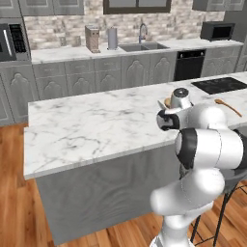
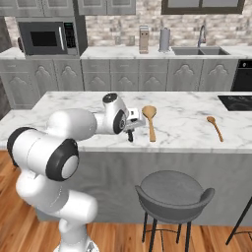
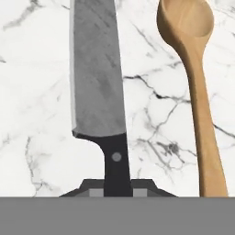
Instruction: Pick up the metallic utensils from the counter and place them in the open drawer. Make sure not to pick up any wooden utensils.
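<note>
White arm [image 1: 202,159] over the marble counter [image 1: 91,130], wooden spoon [image 1: 227,106] at right, sink [image 1: 142,47] behind

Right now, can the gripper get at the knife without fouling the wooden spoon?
Probably yes: the gripper is already shut on the knife by its black handle, and the wooden spoon lies beside it on the counter, apart.

White marble counter [image 2: 187,123] carries a knife [image 3: 98,82] beside a wooden spoon [image 3: 197,82], seemingly flat.
</note>
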{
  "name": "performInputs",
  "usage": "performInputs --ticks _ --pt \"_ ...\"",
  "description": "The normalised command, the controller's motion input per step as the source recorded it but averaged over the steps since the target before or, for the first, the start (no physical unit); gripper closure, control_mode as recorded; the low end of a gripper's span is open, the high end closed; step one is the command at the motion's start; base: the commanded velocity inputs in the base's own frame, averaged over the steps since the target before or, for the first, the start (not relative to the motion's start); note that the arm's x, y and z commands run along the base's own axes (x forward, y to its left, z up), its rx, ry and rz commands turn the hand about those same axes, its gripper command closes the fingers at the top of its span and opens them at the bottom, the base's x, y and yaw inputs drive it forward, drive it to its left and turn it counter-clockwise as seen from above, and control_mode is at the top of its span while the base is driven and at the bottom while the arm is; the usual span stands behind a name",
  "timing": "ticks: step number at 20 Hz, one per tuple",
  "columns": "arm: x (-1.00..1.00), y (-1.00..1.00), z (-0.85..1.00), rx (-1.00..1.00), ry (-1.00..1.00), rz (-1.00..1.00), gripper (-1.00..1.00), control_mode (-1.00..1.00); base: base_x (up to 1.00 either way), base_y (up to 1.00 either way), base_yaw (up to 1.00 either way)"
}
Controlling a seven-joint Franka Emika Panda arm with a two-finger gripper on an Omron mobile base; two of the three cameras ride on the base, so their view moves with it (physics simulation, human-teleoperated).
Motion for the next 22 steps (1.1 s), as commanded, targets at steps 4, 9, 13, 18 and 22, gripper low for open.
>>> performInputs --ticks 4,9,13,18,22 --pt "-0.47 -0.03 0.61 0.02 0.12 0.0 1.0 -1.0 0.0 0.0 0.0" --pt "-0.82 -0.04 0.35 0.03 0.01 0.0 1.0 -1.0 0.0 0.0 0.0" --pt "-0.93 -0.14 0.23 0.03 0.0 0.0 1.0 -1.0 0.0 0.0 0.0" --pt "-0.73 -0.14 0.32 0.01 0.01 0.05 1.0 -1.0 0.0 0.0 0.0" --pt "-0.63 -0.12 0.53 0.0 0.08 0.08 1.0 -1.0 0.0 0.0 0.0"
